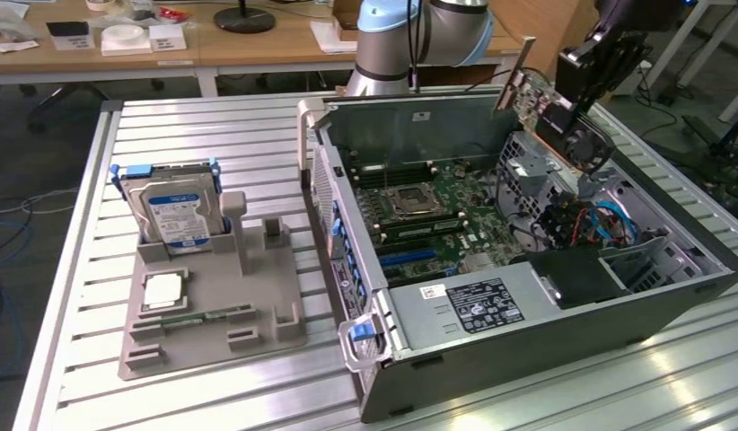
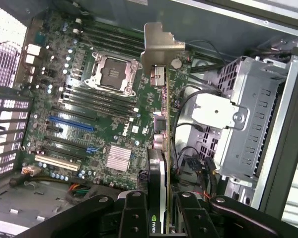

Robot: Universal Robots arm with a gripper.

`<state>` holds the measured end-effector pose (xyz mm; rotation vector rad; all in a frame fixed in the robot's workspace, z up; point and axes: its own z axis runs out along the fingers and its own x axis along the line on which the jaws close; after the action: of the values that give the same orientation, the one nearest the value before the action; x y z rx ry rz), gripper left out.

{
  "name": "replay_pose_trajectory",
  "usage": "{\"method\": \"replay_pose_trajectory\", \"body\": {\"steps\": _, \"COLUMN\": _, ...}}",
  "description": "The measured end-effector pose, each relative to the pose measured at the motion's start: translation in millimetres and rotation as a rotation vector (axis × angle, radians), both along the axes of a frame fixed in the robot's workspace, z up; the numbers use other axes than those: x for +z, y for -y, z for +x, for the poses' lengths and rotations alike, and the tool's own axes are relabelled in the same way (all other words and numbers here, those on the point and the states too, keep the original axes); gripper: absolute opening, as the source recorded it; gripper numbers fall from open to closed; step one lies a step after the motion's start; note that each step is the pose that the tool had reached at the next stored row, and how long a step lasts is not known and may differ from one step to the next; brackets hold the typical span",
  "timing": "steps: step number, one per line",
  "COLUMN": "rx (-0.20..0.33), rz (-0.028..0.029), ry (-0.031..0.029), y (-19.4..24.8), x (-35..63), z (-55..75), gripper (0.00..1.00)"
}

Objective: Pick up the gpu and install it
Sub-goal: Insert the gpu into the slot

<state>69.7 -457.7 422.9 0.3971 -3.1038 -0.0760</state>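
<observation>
Gripper [image 2: 159,214] pinching gpu [image 2: 159,168], fingers [image 2: 134,215] clamped on both faces of card. Gpu held edge-on, tilted, in air above open computer case [image 1: 525,350]. Silver bracket [image 2: 156,47] at end away from gripper. Below card: motherboard [image 2: 114,134], CPU socket [image 2: 111,74], metal drive cage [image 2: 253,124] beside. Hard drive [image 1: 175,215] upright in grey holder [image 1: 214,314] at exterior view's left, well apart from case.
</observation>
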Motion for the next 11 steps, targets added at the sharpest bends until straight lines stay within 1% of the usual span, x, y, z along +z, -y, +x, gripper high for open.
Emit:
{"method": "replay_pose_trajectory", "body": {"steps": 8, "rx": 0.069, "rz": 0.0, "ry": 0.0, "y": 0.0, "x": 0.0, "z": 0.0, "gripper": 0.27}}
{"method": "replay_pose_trajectory", "body": {"steps": 11, "rx": 0.074, "rz": 0.0, "ry": -0.0001, "y": 0.0, "x": 0.0, "z": 0.0, "gripper": 0.27}}
